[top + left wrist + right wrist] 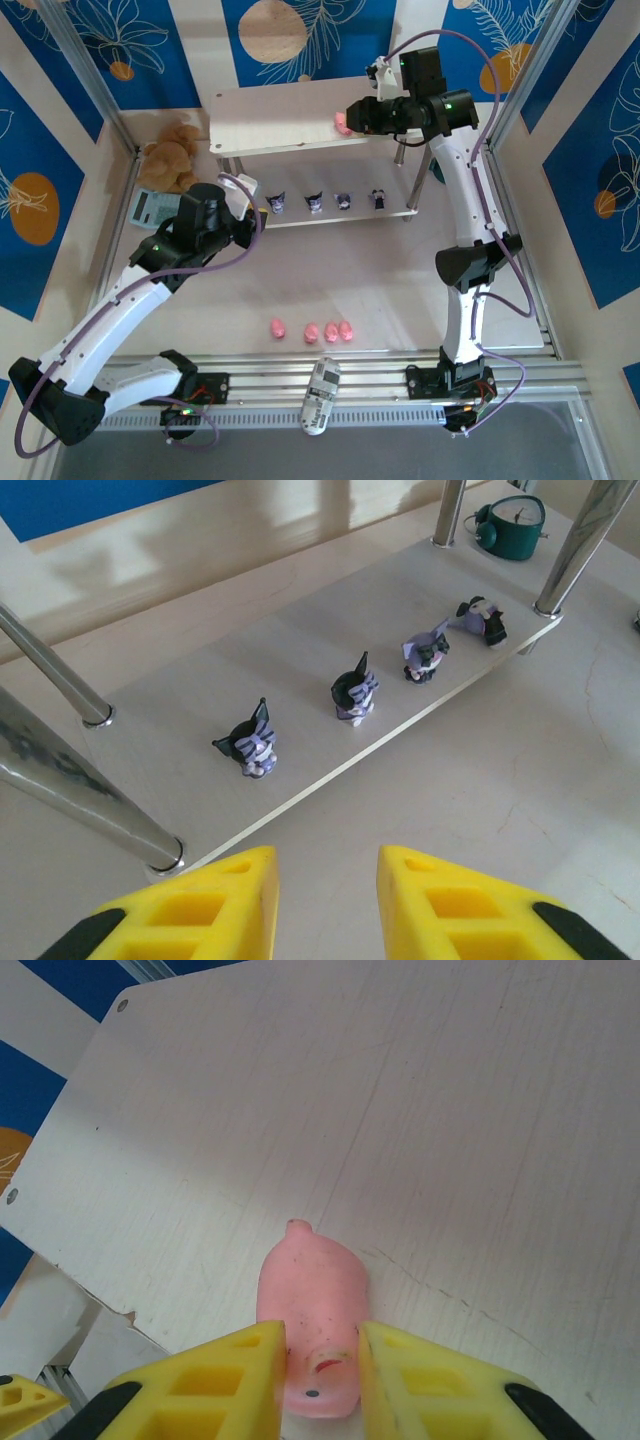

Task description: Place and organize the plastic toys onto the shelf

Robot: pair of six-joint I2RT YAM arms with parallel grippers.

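Right wrist — rounded pink pig (310,1290), pale grainy shelf (450,1110), yellow pincer (322,1332) flanking.

No legible text, brand, number or sign anywhere.

- Clock (510,525): the dial faces the left wrist camera, but its marks are too small to read.
- Calculator (150,208): keys and display are visible from above; the characters are blurred.
- White handheld device (320,395): dark marks on its casing, none readable.
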